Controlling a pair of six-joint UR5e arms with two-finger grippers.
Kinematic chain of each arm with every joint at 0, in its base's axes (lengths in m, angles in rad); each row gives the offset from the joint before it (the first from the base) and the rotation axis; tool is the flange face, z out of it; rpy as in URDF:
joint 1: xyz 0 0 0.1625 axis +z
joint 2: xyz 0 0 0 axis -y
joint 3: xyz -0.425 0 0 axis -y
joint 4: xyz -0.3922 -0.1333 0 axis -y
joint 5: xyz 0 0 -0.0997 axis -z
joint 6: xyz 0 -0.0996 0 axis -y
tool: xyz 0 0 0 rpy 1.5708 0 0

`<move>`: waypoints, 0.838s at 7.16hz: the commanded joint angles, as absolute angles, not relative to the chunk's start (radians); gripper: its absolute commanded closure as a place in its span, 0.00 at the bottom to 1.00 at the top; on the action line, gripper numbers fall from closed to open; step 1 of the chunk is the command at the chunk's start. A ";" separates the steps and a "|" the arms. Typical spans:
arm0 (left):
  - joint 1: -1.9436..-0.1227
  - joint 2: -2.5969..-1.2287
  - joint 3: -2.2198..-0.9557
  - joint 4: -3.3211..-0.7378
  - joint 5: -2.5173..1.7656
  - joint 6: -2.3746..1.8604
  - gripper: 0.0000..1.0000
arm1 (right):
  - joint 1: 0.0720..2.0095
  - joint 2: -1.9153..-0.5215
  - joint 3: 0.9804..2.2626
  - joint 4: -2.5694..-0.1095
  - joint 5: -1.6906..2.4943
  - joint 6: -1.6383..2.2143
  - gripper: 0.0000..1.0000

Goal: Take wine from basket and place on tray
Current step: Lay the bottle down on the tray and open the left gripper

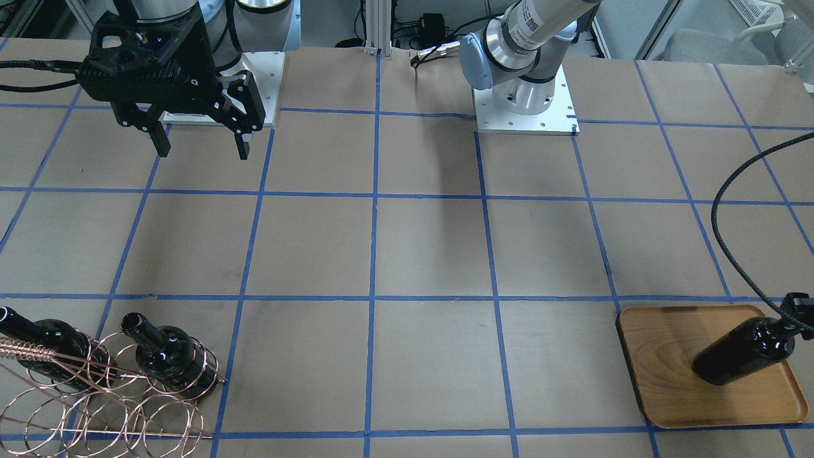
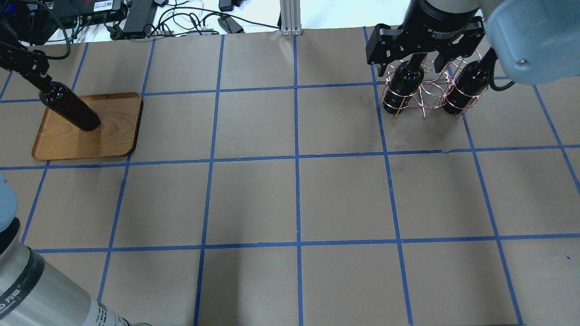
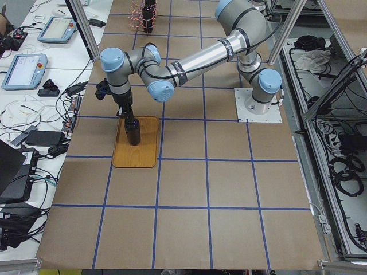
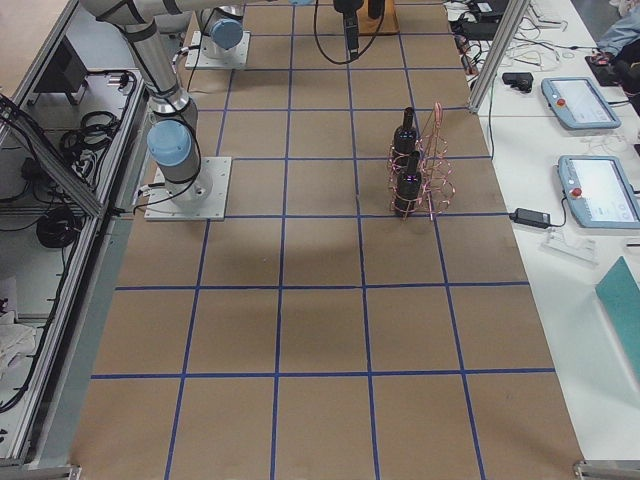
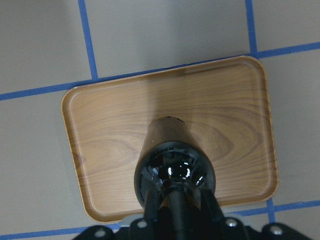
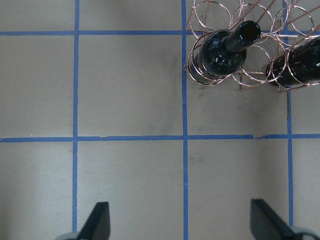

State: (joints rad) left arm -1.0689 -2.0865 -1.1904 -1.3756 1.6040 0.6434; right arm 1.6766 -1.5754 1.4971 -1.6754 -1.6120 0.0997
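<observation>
Overhead exterior: the left gripper (image 2: 41, 80), fingers clamped on the neck, holds the wine (image 2: 72, 111) upright on the tray (image 2: 113, 133) near the bench's far-left corner. The right gripper (image 1: 203, 151) hangs with fingers apart. Two more bottles (image 2: 401, 88) stand in the basket (image 2: 425, 103) at the far-right corner.

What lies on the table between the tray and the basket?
Only brown paper and blue tape lines: the stretch from tray to basket is bare, clearest in the overhead exterior view.
</observation>
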 commanded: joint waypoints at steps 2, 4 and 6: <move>-1.068 -2.056 -1.198 -1.376 1.601 0.658 0.02 | 1.677 -1.575 1.496 -1.675 -1.618 0.100 0.00; -1.081 -1.970 -1.200 -1.473 1.605 0.626 0.00 | 1.677 -1.575 1.496 -1.678 -1.615 0.100 0.00; -1.133 -1.851 -1.216 -1.569 1.600 0.423 0.00 | 1.677 -1.575 1.493 -1.681 -1.609 0.103 0.00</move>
State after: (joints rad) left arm -1.0961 -1.9189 -1.2044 -1.5170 1.6012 0.5274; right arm 1.6766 -1.5754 1.4946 -1.6806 -1.6114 0.1004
